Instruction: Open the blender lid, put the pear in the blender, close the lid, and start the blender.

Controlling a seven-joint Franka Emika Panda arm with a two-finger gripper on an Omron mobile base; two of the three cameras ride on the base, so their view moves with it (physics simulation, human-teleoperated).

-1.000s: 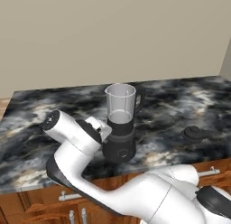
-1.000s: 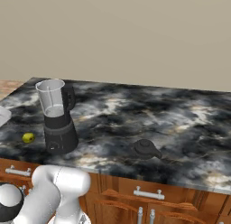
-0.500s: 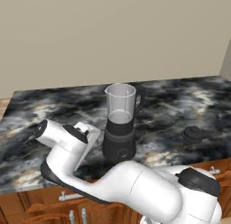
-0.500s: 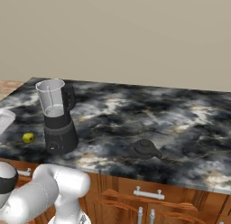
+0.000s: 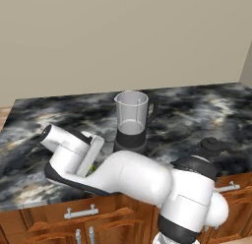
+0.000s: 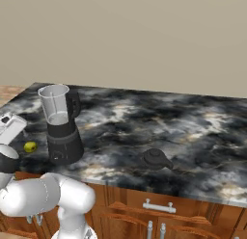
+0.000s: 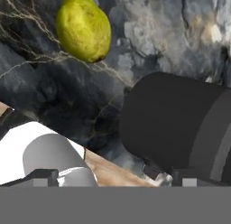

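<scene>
The blender [image 6: 61,127] is seen at the left of the right base view, its jar uncovered. The blender lid [image 6: 155,158] is found on the counter [image 6: 193,132] near the frame's centre, well apart from the blender. The pear [image 7: 84,28] is shown at the upper left of the hand view, beside the blender's dark base. Whether the gripper's fingers are apart or together cannot be told.

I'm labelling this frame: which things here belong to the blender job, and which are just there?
Part of the job:
- blender, jar open
- blender lid, on the counter, apart from the blender
- pear, on the counter beside the blender's base

Just there:
- marble counter
- cabinet drawers
</scene>
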